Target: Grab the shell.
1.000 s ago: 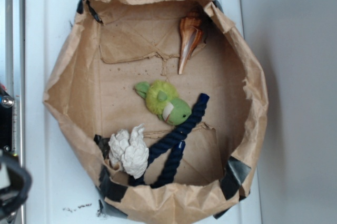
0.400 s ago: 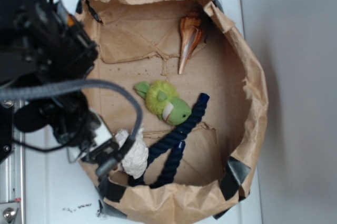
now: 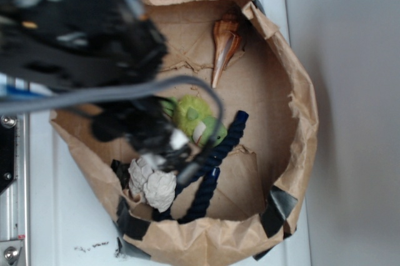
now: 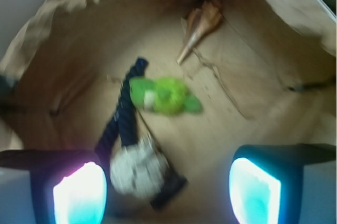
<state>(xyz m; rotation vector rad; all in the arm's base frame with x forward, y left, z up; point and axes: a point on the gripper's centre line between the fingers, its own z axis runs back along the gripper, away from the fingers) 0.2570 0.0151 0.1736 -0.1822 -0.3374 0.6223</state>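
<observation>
Well apart: shell (image 4: 202, 24) at far wall, open hand (image 4: 166, 195) near coral.

The blurred arm (image 3: 81, 35) covers the paper bin (image 3: 300, 91) from 9 to 11 o'clock. The shell (image 3: 224, 44) lies at 1 o'clock, tip toward centre. The plush (image 3: 199, 121) sits mid-bin, rope (image 3: 209, 175) and white clump (image 3: 153, 183) toward 7.

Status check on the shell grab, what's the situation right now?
End effector open, empty, over white clump. Shell untouched at bag's far wall. Green plush lies between.
</observation>
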